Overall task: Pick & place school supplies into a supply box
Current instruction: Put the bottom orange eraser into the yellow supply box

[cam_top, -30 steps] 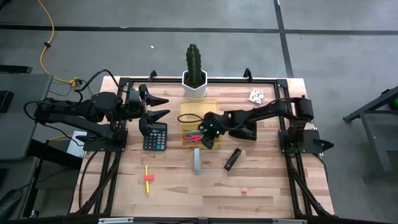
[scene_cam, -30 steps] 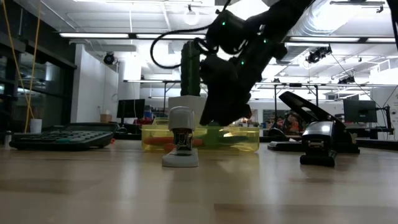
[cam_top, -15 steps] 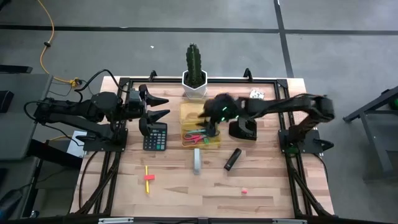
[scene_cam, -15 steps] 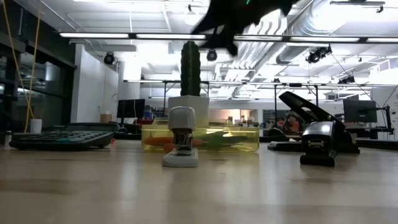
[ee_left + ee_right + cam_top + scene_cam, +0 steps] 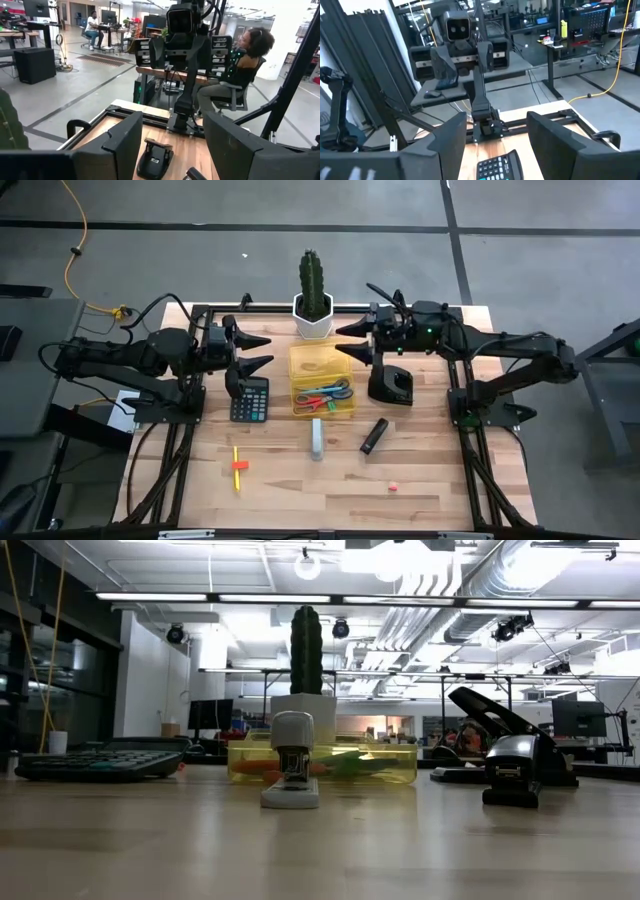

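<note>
**Right arm pulls back from the yellow box**

Since a second ago the right gripper [image 5: 347,340] has lifted off the yellow box [image 5: 321,381] and swung back to the far side of the table, just beside the cactus pot [image 5: 312,322]. Its fingers are spread wide and hold nothing. The left gripper [image 5: 254,351] has not moved; it hangs above the calculator [image 5: 249,399], fingers likewise wide apart and empty.

In the box lie two pairs of scissors, one red-handled [image 5: 314,401], one blue-handled [image 5: 334,389], which the arm hid before. On the bare wood there is one yellow pencil [image 5: 238,468] near the left front, one small pink eraser [image 5: 393,487] near the right front, one white stapler [image 5: 317,438] just in front of the box, one dark stapler [image 5: 374,435] beside it, one hole punch [image 5: 389,386] right of the box, and one small white piece [image 5: 412,334] at the far right.
</note>
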